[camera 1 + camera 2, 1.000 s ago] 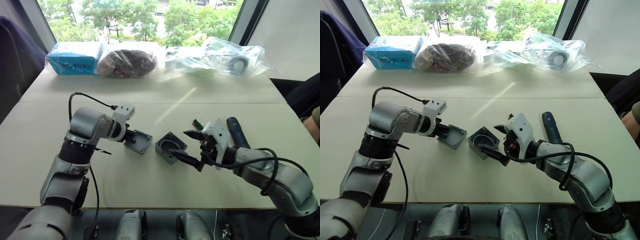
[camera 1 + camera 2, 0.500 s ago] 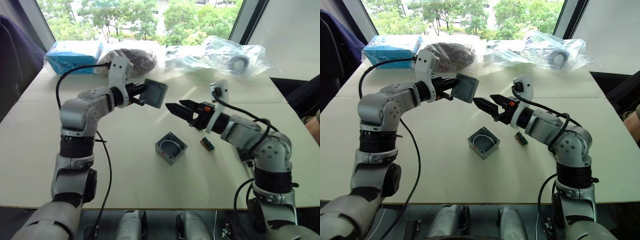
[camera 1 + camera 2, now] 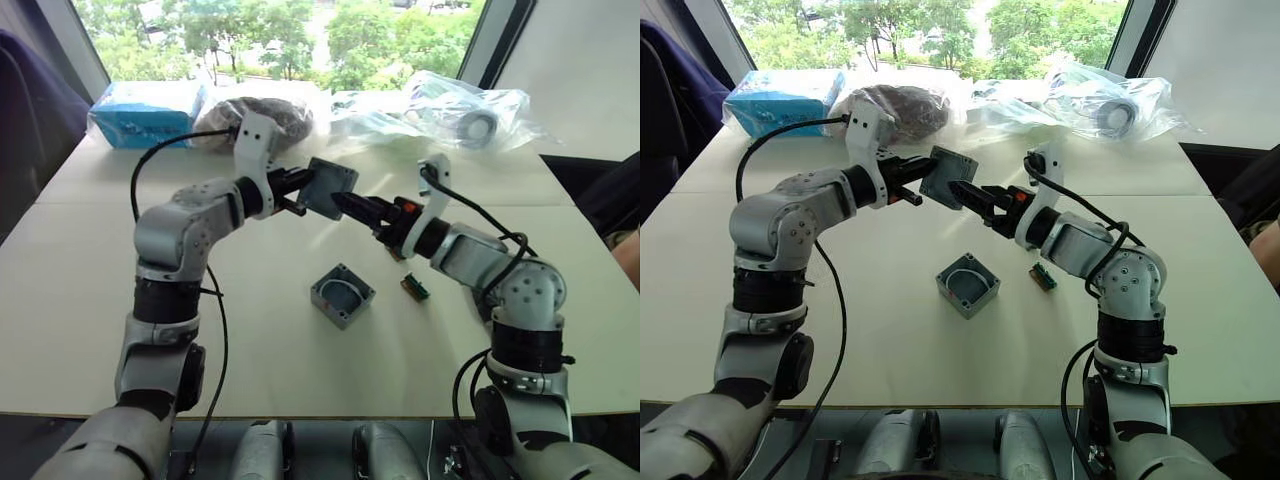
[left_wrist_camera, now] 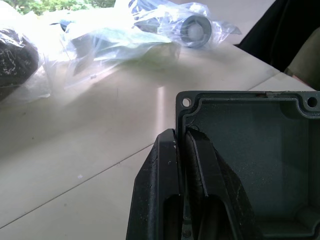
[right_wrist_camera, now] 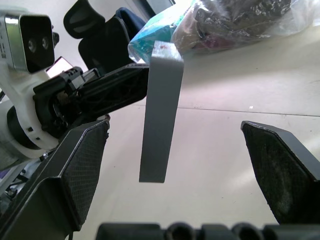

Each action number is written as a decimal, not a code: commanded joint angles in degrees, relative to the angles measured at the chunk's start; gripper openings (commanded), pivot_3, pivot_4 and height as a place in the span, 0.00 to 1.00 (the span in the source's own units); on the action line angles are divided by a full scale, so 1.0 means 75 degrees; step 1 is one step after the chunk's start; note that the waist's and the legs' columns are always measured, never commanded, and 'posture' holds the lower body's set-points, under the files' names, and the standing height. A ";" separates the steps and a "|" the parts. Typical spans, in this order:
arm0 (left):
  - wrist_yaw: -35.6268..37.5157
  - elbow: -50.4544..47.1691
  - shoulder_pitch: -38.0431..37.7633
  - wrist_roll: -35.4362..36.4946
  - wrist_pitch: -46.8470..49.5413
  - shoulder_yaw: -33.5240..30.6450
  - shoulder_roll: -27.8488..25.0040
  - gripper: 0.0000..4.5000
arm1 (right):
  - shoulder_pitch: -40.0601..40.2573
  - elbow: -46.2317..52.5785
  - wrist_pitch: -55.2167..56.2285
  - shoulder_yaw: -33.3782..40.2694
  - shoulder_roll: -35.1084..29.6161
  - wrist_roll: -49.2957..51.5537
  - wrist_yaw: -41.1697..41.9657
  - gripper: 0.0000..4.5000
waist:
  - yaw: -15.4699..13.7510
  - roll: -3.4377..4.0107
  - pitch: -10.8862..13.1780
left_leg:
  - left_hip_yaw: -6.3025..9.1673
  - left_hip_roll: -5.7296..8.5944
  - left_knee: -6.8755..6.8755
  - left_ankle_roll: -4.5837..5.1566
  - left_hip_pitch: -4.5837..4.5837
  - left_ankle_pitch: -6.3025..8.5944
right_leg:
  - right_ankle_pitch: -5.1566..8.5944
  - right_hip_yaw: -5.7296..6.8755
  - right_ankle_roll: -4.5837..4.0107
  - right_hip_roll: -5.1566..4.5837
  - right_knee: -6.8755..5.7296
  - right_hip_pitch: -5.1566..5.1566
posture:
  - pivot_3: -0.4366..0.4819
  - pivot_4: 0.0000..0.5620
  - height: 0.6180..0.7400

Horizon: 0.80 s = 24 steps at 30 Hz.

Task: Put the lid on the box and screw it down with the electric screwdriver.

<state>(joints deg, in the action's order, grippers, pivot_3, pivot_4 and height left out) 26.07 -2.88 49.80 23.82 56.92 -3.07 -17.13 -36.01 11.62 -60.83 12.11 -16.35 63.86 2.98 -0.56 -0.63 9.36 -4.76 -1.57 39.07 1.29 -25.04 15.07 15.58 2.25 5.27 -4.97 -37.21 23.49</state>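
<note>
Left fingers: I've got them clamped on the lid, mid-frame, raised for handover.
Right gripper: fingers apart, straddling it.

Lid aloft between both grippers

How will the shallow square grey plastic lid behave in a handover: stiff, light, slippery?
Probably stiff: the shallow square grey plastic lid hangs in the air from one rim, clamped by the left gripper, with no visible sag. Likely light, since that edge pinch alone carries it. Its smooth faces may slip, so the open right gripper should close across the thin edges.
</note>
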 commanded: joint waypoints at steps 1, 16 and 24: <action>0.0053 -0.0275 0.0087 0.0084 -0.0196 -0.0017 -0.0053 0.01 | -0.0121 0.0236 0.0152 0.0219 0.0043 0.0159 -0.0055 0.94 | 0.0007 0.0000 0.0000 | 0.0000 0.0000 0.0000 0.0001 0.0000 0.0001 | 0.0000 0.0000 0.0000 0.0000 0.0000 0.0000 | 0.48 0.27 1.00; -0.0037 -0.0473 0.0081 0.0298 -0.0128 -0.0116 -0.0037 0.00 | -0.0068 0.0228 0.0113 0.0046 0.0252 0.0020 -0.0239 0.03 | 0.0017 0.0001 0.0001 | 0.0001 -0.0002 -0.0002 0.0003 -0.0001 0.0002 | 0.0000 0.0000 0.0000 0.0002 0.0000 0.0003 | 0.48 0.27 1.00; 0.0102 -0.0488 0.0084 0.0780 0.0077 -0.0544 -0.0105 0.46 | -0.0053 0.0275 0.0179 0.0060 0.0263 -0.0080 -0.0264 0.03 | 0.0019 0.0001 0.0001 | 0.0001 -0.0002 -0.0003 0.0004 -0.0002 0.0002 | 0.0000 0.0000 0.0000 0.0001 0.0001 0.0004 | 0.48 0.27 1.00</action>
<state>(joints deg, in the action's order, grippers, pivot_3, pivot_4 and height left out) 26.02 -4.72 49.39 27.52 57.28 -4.50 -17.33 -35.97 12.00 -60.81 11.77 -14.57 63.19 0.87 -0.43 -0.62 9.37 -4.75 -1.58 39.05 1.32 -25.05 15.09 15.59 2.25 5.28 -4.96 -37.20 23.52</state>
